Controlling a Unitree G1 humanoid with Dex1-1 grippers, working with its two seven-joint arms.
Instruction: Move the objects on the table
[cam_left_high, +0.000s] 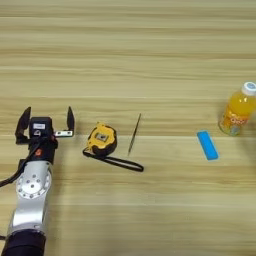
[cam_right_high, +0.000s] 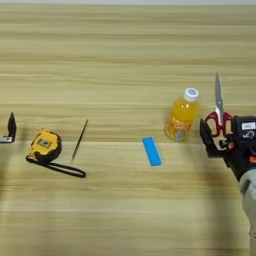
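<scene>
Progress: the scissors are lifted in the right gripper; every other object lies or stands on the surface (cam_left_high: 150, 50), and the left gripper holds nothing. The inspector's judgement is that the moving work is largely still ahead, though no goal place is marked, so completed placements cannot be ruled out.

Landmark: the orange-drink bottle (cam_right_high: 182, 116), upright, white cap on, label facing the camera, liquid nearly to the neck.

- The blue bar (cam_right_high: 151, 151) lies flat just beside the bottle, to its left and nearer the robot, angled slightly. It is small, thin and plain.
- The scissors (cam_right_high: 218, 111) are held above the surface just right of the bottle, blades closed and pointing away from the robot, red handles toward it.
- A yellow tape measure (cam_left_high: 102, 139) with a black strap looped out rests well to the bottle's left; a thin dark stick (cam_left_high: 134, 134) lies just beside it on the bottle's side.

Grippers: the left gripper (cam_left_high: 46, 122) sits far left of the bottle, beyond the tape measure, fingers spread wide and empty. The right gripper (cam_right_high: 220, 141) is just right of the bottle, at the scissor handles; one black finger shows left of the handles, but whether it is released or clenched cannot be told.
</scene>
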